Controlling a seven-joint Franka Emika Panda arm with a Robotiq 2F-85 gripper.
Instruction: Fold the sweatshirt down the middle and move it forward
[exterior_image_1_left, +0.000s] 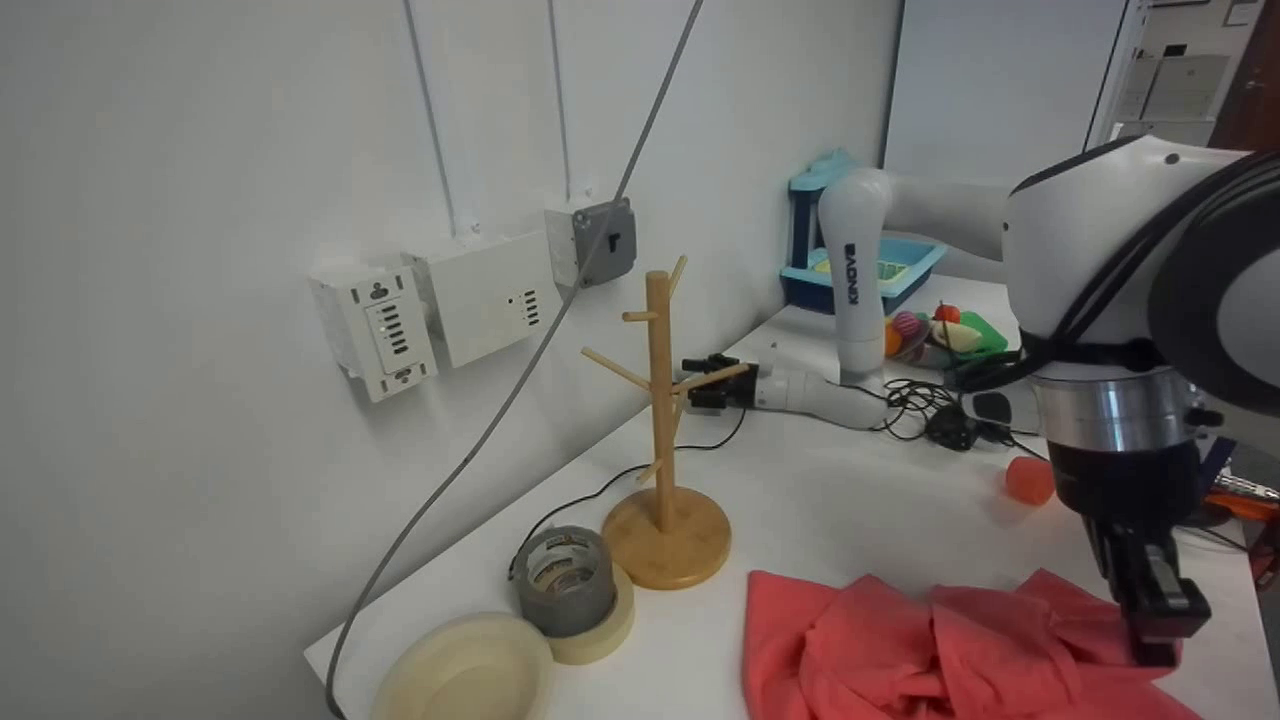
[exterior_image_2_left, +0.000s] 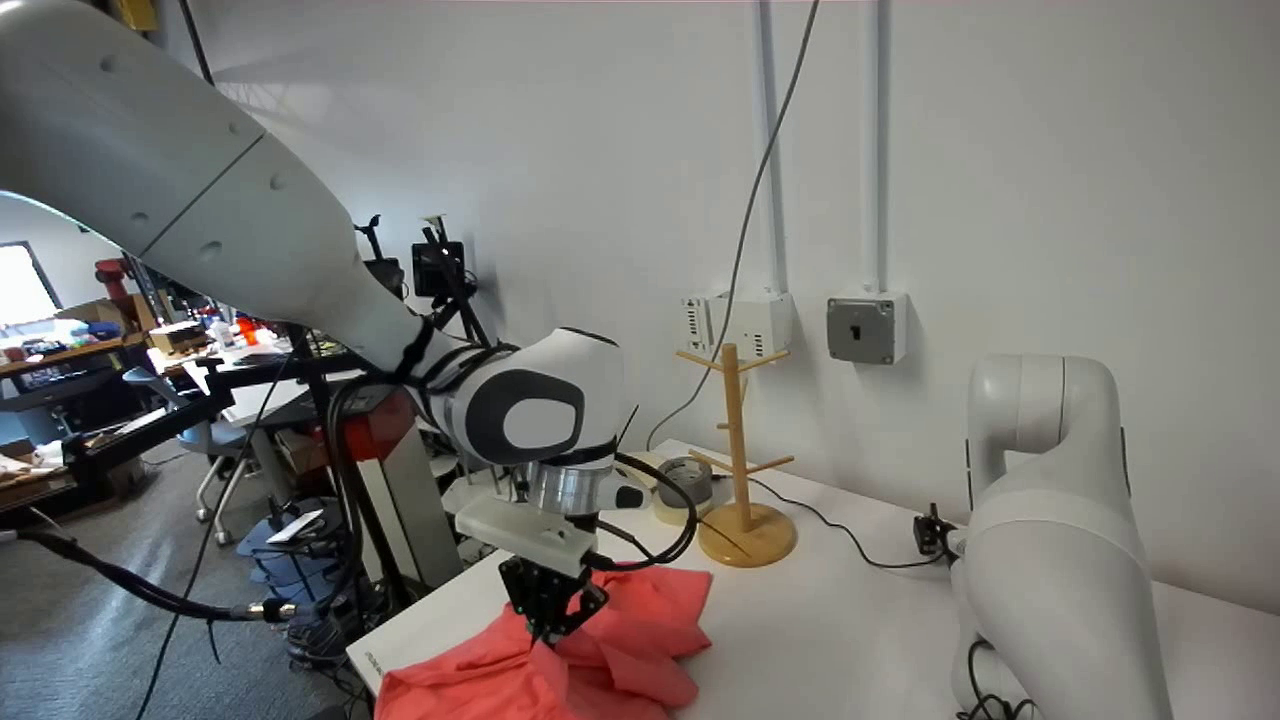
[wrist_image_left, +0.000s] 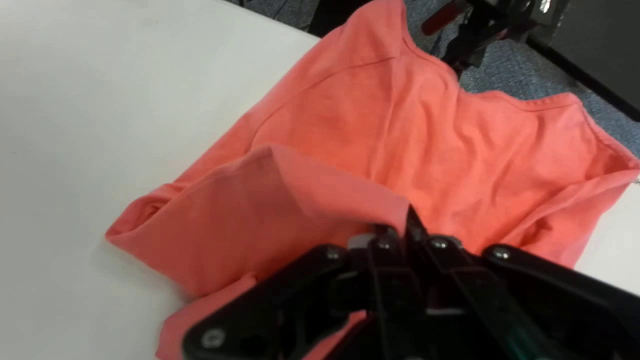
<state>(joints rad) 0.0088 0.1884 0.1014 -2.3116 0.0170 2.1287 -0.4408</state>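
Jaws clamped on sweatshirt (wrist_image_left: 360, 150); mug tree (exterior_image_1_left: 663, 430) near it, tape rolls (exterior_image_1_left: 570, 608) beside tree.

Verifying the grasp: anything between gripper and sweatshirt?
Nothing visible: in the wrist view the gripper is shut on a fold of the coral sweatshirt. The wooden mug tree stands beside the sweatshirt, not between them.

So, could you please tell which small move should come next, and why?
I would probably draw the shut tool a little across the sweatshirt: in the wrist view it pinches a raised fold of the cloth, while a broad part beyond lies spread out, not covered by this fold.
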